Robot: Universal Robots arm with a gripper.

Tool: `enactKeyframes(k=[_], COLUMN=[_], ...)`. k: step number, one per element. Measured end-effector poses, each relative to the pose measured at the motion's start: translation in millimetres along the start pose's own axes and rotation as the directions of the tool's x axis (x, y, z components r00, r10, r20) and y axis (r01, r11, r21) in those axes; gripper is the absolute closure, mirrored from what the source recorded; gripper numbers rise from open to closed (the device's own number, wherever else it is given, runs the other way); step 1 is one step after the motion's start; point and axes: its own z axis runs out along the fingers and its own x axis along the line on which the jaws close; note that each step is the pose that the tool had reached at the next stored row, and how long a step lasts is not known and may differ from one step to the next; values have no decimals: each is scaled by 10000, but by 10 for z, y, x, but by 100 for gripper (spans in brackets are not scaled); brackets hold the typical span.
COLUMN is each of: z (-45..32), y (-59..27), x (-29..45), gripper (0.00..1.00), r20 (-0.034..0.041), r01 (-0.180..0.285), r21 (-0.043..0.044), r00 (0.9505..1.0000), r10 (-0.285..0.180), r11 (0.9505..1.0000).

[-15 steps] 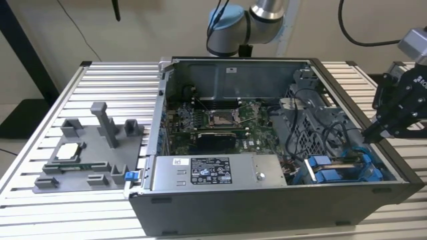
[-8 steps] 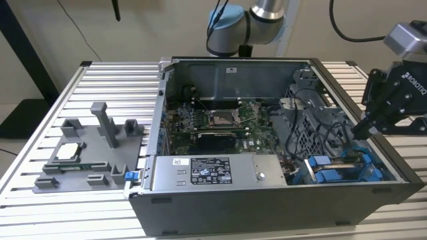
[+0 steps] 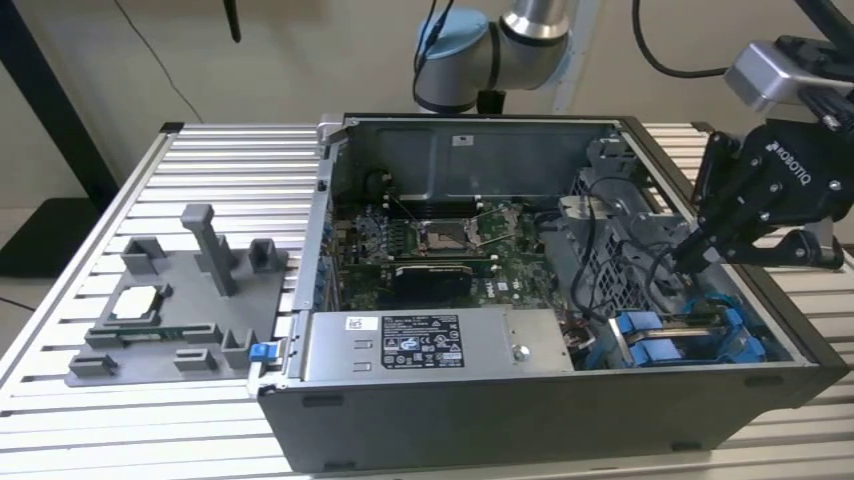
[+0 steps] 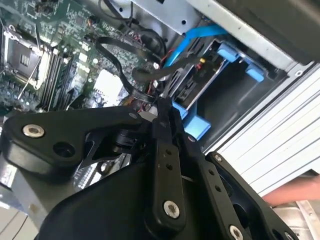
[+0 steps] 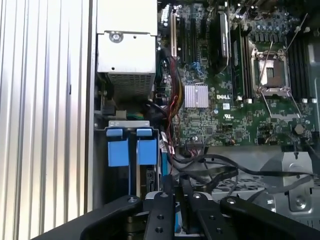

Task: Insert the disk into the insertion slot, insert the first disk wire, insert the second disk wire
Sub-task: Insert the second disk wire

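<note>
Closest to us in the second wrist view, our gripper [image 4: 163,107] has its fingers pressed narrowly together on a black wire [image 4: 131,75], just beside the disk [image 4: 200,75]. Beyond that, in the exterior view, the disk [image 3: 687,335] already sits in the insertion slot [image 3: 641,345], at the open computer case's [image 3: 534,410] corner on the exterior view's right. Farther in lie the motherboard [image 3: 427,245] and the grey power-supply box [image 3: 434,343].
</note>
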Motion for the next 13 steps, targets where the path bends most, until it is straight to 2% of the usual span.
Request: enactKeyframes(k=[3,6,10,13], z=[23,45,65,72], y=[47,69,102,131], x=[14,41,86,129], gripper=[100,100,100,100], r20=[3,-2,-28,-97], r01=[7,20,41,55], r21=[38,152,359,541], r00=[10000,10000,10000,9999], r10=[-7,-20,-40,-50], r11=[10000,9999,9993,9985])
